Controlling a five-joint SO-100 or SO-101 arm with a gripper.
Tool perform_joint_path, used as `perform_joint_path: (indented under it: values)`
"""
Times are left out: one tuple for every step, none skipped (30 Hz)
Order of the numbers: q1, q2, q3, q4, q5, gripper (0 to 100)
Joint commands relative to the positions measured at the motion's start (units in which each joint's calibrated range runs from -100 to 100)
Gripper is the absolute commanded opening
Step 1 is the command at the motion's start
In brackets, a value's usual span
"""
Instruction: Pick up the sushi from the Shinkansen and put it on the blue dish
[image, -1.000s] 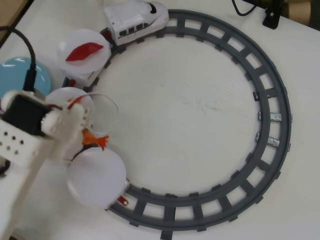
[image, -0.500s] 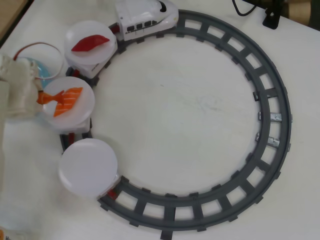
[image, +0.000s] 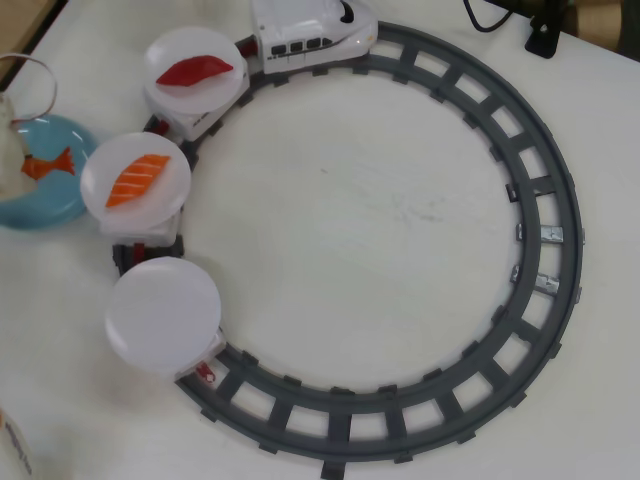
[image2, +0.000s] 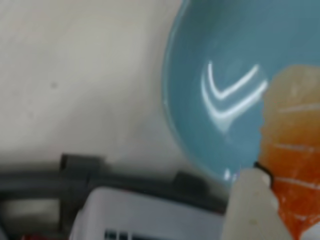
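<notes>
I am hovering over the blue dish at the left edge of the overhead view, and the sushi is showing above its upper part, red-orange tail pointing right. In the wrist view the sushi is lying against one white finger of my claw with the glossy blue dish beneath it. I cannot tell whether I am pinching it or have already spread apart, since only one finger is showing.

I am judging this to be the release. To do it well, I am planning to go low over the dish's middle, spread gently so the piece is not flicking off, then lift straight up, clear of the Shinkansen and its nearest white plate.
</notes>
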Motion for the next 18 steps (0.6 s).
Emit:
perform_joint_path:
  values:
    - [-1.5, 3.1, -8.4, -0.4, -0.1, 4]
    - [-2.0, 4.5, -9.9, -0.3, 0.0, 4]
    - [-2.5, 5.9, -11.4, -0.3, 0.1, 4]
    - [-2.8, 7.2, -12.7, -0.3, 0.1, 4]
    - [-3.1, 8.5, -13.9, -0.3, 0.1, 4]
    - [-3.3, 9.8, -14.8, -0.3, 0.1, 6]
    - [-3.3, 11.0, -15.5, -0.4, 0.2, 8]
    - [-3.3, 12.3, -16.2, -0.4, 0.2, 11]
    - [-3.3, 13.3, -16.8, -0.4, 0.2, 13]
    - [-3.3, 14.2, -17.4, -0.4, 0.2, 15]
    - [-3.3, 14.9, -18.1, -0.4, 0.2, 17]
    - [-3.3, 15.5, -18.7, -0.3, 0.2, 18]
    - [-3.3, 15.8, -19.2, -0.2, 0.2, 20]
    - [-3.3, 16.0, -19.8, 0.0, 0.2, 21]
    - [-3.3, 16.3, -20.3, 0.1, 0.2, 22]
    - [-3.2, 16.5, -20.5, 0.2, 0.2, 24]
    - [-3.1, 16.5, -20.3, 0.2, 0.2, 25]
    - [-3.0, 16.5, -20.2, 0.2, 0.2, 26]
